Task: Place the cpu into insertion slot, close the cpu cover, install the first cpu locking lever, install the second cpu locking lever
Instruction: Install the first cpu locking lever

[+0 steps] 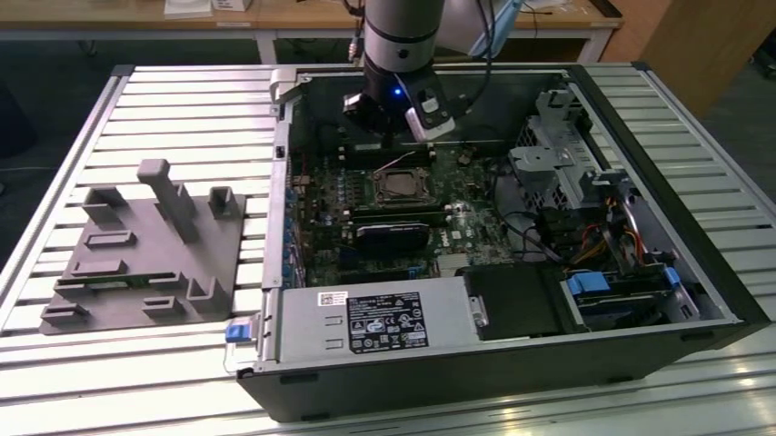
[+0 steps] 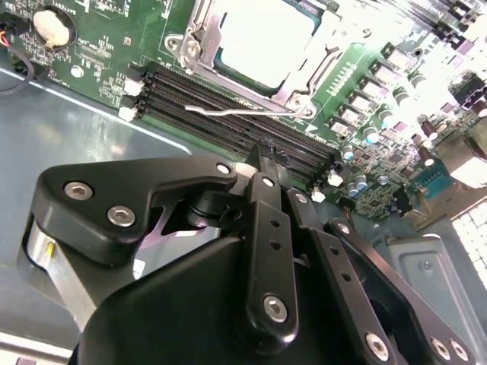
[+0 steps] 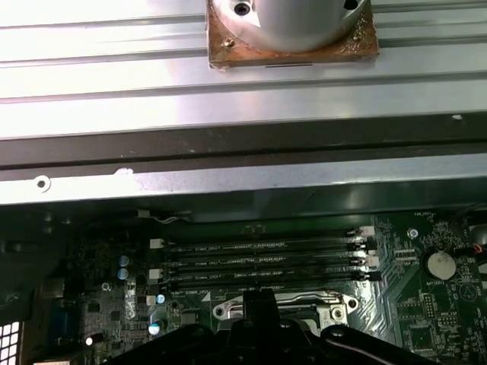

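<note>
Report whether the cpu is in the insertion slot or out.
In. In the second wrist view the cpu lies flat within the metal rim of the insertion slot.

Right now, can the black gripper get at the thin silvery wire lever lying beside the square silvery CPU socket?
Probably yes: the black gripper hangs over the long black memory slots, right beside the thin silvery wire lever, with nothing standing between them.

The flat, silvery cpu lies in the slot at the exterior view's centre, framed by the cover.
</note>
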Action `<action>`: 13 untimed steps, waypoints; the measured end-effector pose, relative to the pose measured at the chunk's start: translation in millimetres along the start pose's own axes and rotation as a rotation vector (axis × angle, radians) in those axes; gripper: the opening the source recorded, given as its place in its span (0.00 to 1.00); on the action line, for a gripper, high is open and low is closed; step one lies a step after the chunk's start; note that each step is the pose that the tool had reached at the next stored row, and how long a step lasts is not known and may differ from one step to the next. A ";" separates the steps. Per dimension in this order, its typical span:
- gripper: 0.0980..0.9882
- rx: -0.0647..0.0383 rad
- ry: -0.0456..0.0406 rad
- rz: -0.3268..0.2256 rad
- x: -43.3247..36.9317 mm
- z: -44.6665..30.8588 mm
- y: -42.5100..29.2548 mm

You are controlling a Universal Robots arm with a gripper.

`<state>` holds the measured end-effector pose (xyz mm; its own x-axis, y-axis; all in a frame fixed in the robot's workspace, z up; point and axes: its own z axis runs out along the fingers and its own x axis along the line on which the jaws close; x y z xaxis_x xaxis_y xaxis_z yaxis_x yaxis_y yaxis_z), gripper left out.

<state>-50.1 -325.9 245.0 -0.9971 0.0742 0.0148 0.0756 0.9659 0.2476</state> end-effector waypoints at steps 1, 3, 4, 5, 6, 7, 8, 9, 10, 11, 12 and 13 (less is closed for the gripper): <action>0.01 0.001 -0.0002 0.000 0.0 0.5 -0.1; 0.01 0.002 -0.0006 0.002 -0.6 1.3 -0.3; 0.01 0.002 -0.0009 0.003 -1.2 1.8 -0.4; 0.01 0.003 -0.0011 0.004 -2.0 2.2 -0.4; 0.01 0.004 -0.0013 0.004 -2.8 2.7 -0.5; 0.01 0.005 -0.0015 0.005 -3.5 3.1 -0.5; 0.01 0.006 -0.0018 0.005 -4.2 3.6 -0.6; 0.01 0.008 -0.0020 0.006 -4.8 4.0 -0.7; 0.01 0.010 -0.0024 0.006 -5.4 4.4 -0.7; 0.01 0.012 -0.0026 0.007 -6.1 4.8 -0.8; 0.01 0.014 -0.0028 0.007 -6.7 5.1 -0.8; 0.01 0.016 -0.0032 0.007 -7.2 5.4 -0.8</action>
<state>-42.9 -325.9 239.5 -0.9965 0.0822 0.0134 0.0831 0.9692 0.2320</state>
